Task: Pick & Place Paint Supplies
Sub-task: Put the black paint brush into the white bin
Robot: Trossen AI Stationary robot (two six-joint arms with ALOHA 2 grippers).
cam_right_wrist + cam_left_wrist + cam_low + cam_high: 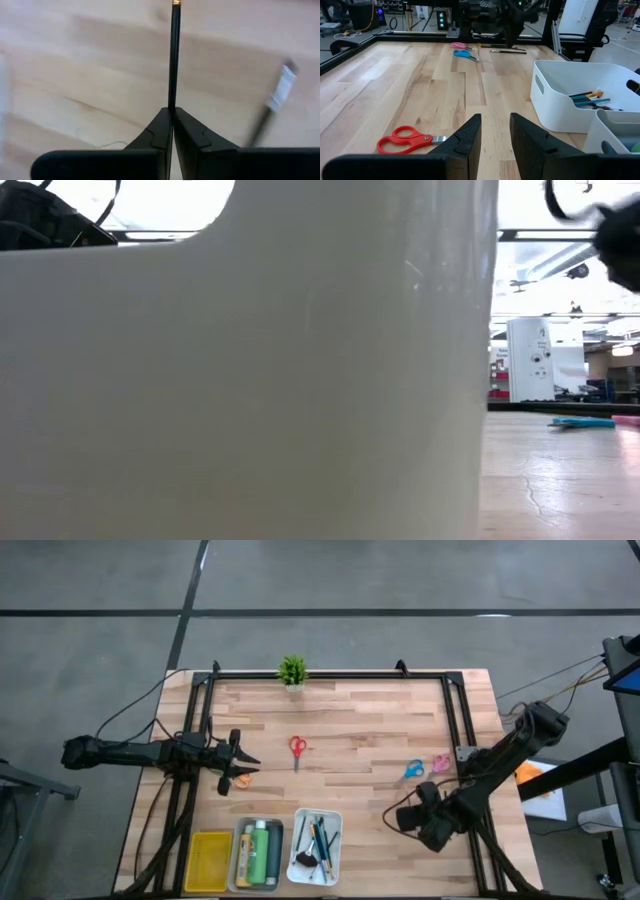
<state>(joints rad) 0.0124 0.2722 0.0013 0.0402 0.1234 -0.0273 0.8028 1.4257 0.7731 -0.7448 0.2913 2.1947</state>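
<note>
With bottles in the grey tray point(243, 858) and brushes in the white tray point(333, 823), the right gripper point(172, 117) clamps a thin black paintbrush point(174, 55) near the table's front-right corner; four scissors remain, the left gripper point(495, 127) open.

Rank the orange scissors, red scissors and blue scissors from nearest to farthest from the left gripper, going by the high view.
From the left gripper:
1. Orange scissors, right beside its fingertips near the table's left side.
2. Red scissors, farther right, near the table's middle.
3. Blue scissors, far across on the right side, next to the pink scissors.
</note>
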